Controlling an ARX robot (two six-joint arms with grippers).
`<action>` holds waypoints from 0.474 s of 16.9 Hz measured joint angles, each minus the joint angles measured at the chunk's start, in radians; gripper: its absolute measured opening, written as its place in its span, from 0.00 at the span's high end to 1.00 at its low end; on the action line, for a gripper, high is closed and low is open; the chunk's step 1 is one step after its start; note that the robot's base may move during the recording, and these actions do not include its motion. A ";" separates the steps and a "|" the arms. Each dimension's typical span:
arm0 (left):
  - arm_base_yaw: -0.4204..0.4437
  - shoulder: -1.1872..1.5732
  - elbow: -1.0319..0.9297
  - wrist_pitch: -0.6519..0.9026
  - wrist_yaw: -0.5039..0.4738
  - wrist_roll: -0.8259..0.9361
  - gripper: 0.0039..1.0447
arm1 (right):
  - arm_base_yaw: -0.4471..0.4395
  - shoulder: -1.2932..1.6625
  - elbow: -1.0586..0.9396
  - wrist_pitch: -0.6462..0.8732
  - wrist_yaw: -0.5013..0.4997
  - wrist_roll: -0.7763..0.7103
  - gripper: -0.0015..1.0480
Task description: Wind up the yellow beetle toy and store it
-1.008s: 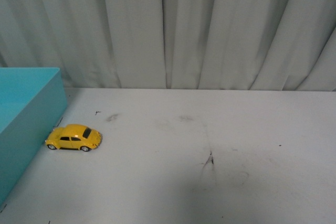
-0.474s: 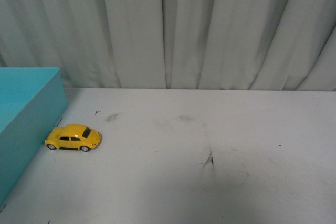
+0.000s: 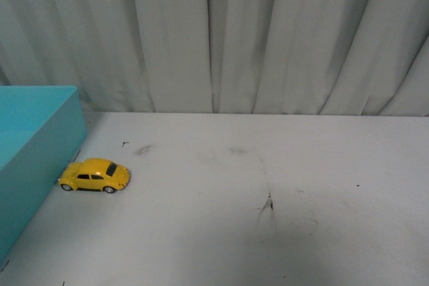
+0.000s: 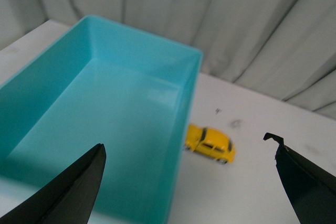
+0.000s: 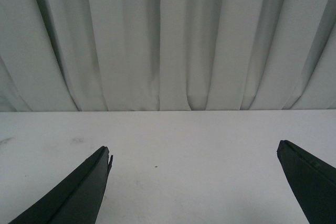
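The yellow beetle toy point(image 3: 94, 175) rests on its wheels on the white table, its nose against the side of a teal box point(image 3: 33, 152). The left wrist view shows the same toy point(image 4: 210, 144) just beyond the box's corner. My left gripper point(image 4: 189, 161) hangs open above the box's wall point(image 4: 181, 129) and the table, well short of the toy, nothing between its fingers. My right gripper point(image 5: 194, 163) is open over bare table, with no toy in its view. Neither arm appears in the front view.
The teal box point(image 4: 105, 119) is open-topped with nothing inside. Grey curtains point(image 3: 214, 38) close off the table's far edge. Dark scuff marks point(image 3: 269, 203) dot the white tabletop point(image 3: 281, 185) near the middle.
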 joint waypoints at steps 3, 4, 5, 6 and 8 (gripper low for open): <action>-0.021 0.500 0.241 0.298 0.084 0.087 0.06 | 0.000 0.000 0.000 0.000 0.000 0.000 0.06; -0.031 0.627 0.343 0.286 0.090 0.136 0.06 | 0.000 0.000 0.000 0.000 0.000 0.000 0.06; -0.042 0.771 0.474 0.250 0.138 0.210 0.06 | 0.000 0.000 0.000 0.000 0.000 0.000 0.06; -0.051 0.862 0.576 0.201 0.198 0.273 0.06 | 0.000 0.000 0.000 0.000 0.000 0.000 0.06; -0.054 1.006 0.758 0.084 0.298 0.421 0.06 | 0.000 0.000 0.000 0.000 0.000 0.000 0.06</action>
